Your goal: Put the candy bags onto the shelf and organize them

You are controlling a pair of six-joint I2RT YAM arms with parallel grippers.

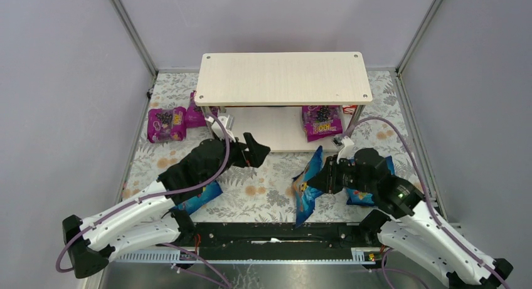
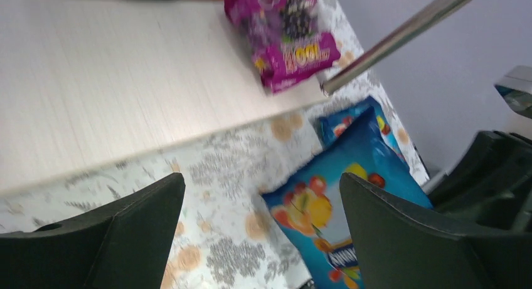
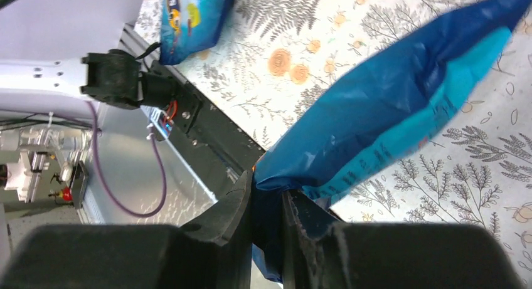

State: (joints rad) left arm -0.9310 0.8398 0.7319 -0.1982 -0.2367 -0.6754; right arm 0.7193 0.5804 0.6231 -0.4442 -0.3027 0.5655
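At right-centre of the table, just in front of the shelf [image 1: 282, 76], one blue bag [image 1: 307, 185] is held on edge, with its narrow side turned up toward the overhead camera. Its long axis runs near to far, the far end leaning slightly right toward the shelf's right front post and the near end close to the front rail [image 1: 270, 232]. Contact with the floral mat [image 1: 263, 189] cannot be confirmed. The right gripper [image 3: 266, 189] pinches this bag around the middle of its length, with the fingers pressed onto the film and the bag body extending away from them. A second blue bag [image 1: 361, 197] lies flat under the right arm, just right of the held one. A third blue bag [image 1: 201, 198] lies partly under the left forearm. The left gripper [image 1: 254, 152] hovers before the lower board [image 1: 276, 129] with its jaws spread wide and nothing between them. One magenta bag [image 1: 321, 121] lies at the right end of the lower board, with its front edge near the board's edge. The board to its left is bare, as is the top board. Two more magenta bags [image 1: 166, 124] lie on the mat at the shelf's left end, one of them [image 1: 196, 115] beside the left posts. Bare mat separates the two grippers.
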